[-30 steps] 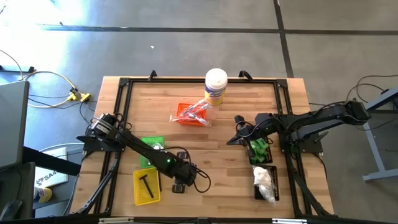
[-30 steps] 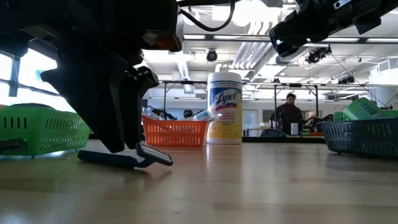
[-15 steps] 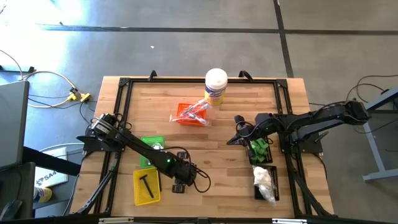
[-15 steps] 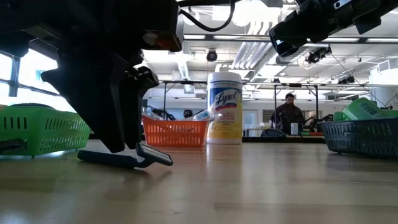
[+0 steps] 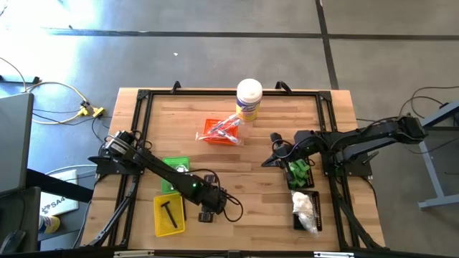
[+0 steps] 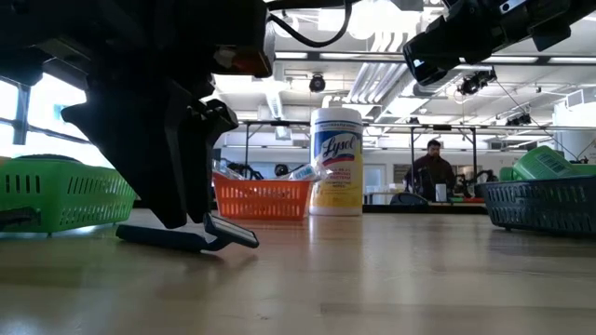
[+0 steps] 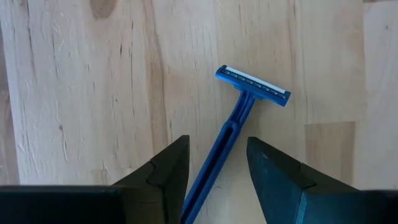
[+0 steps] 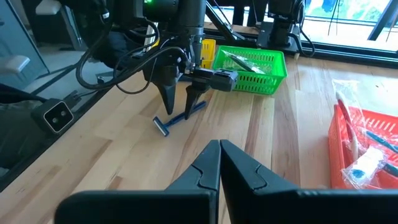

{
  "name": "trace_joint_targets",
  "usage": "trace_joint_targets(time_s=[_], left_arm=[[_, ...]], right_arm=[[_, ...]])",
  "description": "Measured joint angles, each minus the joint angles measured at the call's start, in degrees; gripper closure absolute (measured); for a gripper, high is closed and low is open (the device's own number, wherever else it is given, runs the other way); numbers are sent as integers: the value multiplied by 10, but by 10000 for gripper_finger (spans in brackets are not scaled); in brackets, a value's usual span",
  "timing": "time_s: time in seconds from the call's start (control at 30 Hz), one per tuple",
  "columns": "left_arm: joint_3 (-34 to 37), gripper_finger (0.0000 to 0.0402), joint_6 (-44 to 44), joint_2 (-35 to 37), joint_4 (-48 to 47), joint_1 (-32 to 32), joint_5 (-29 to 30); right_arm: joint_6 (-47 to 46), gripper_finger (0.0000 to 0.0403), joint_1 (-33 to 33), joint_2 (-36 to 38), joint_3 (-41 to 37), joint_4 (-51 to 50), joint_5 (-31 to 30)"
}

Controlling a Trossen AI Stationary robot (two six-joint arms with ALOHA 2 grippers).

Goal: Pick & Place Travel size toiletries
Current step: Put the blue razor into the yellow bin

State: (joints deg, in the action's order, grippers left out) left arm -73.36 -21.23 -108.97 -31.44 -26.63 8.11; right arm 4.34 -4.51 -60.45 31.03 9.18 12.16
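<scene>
Nothing has moved: left gripper [image 7: 214,171] fingers still straddle blue razor [image 7: 239,127]

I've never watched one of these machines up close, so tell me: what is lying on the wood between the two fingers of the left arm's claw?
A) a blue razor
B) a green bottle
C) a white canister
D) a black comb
A: the left wrist view shows a blue razor flat on the table, its handle running between the open fingers of the left claw.
</scene>
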Motion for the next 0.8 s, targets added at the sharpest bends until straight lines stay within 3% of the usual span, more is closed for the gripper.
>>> trace_joint_targets(time_s=[0.8], left_arm=[[0,247,0,0,-1,0,-3]], right_arm=[[0,400,0,0,0,0,0]])
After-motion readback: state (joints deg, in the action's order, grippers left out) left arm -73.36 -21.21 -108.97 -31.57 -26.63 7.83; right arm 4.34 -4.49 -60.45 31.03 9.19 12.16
